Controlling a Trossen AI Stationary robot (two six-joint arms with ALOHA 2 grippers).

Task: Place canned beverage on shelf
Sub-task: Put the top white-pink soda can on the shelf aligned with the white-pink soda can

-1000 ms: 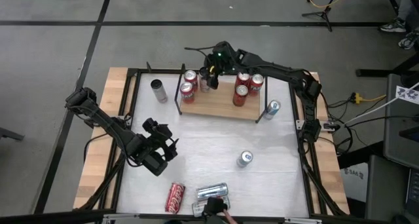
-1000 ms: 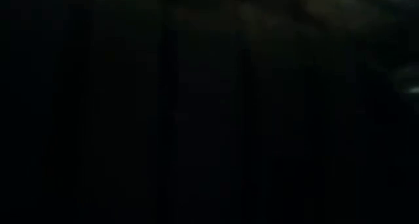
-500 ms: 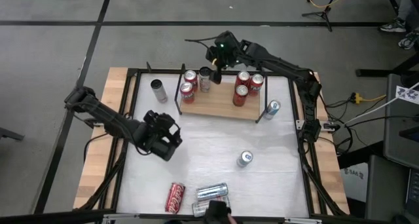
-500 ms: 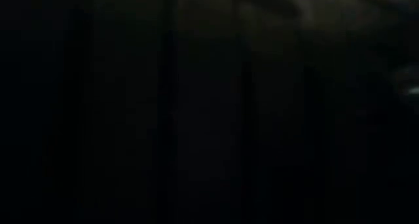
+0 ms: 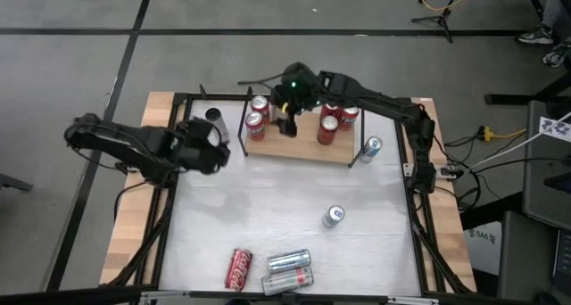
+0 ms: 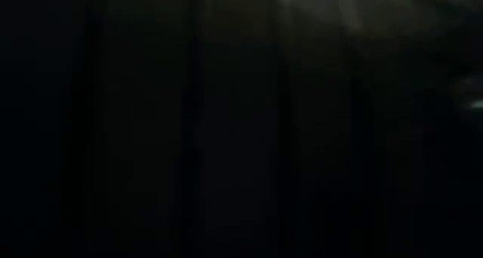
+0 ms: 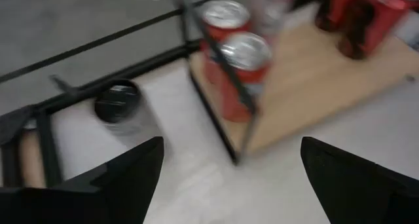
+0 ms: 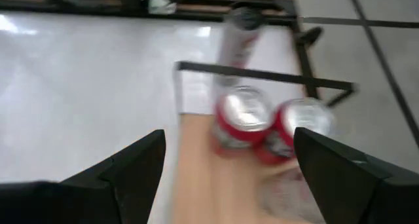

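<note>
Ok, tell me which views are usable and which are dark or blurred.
High view: evenly lit and sharp, shelf clear. Low view: almost black, nothing readable. Left wrist view: motion-blurred, red cans smeared. Right wrist view: blurred too, glare on the white tabletop.

Light-brown wood on the shelf (image 5: pixel 299 141), thin black rods at both ends. Red with silver tops on the shelf cans: two (image 5: pixel 257 114) at one end, three (image 5: pixel 336 118) at the other. Pale silver with a black top on the lone can (image 5: pixel 212 115) beside the shelf. White top on the desk (image 5: pixel 268 216), pale wooden strips down the sides, black frame around. Silver-blue on two upright cans (image 5: pixel 372 146) (image 5: pixel 333 217). Red with white script on the lying can (image 5: pixel 239 269); silver on its two neighbours (image 5: pixel 288 260). Black throughout on both arms, a green light on the right one (image 5: pixel 293 85). Grey floor with dark lines.
</note>
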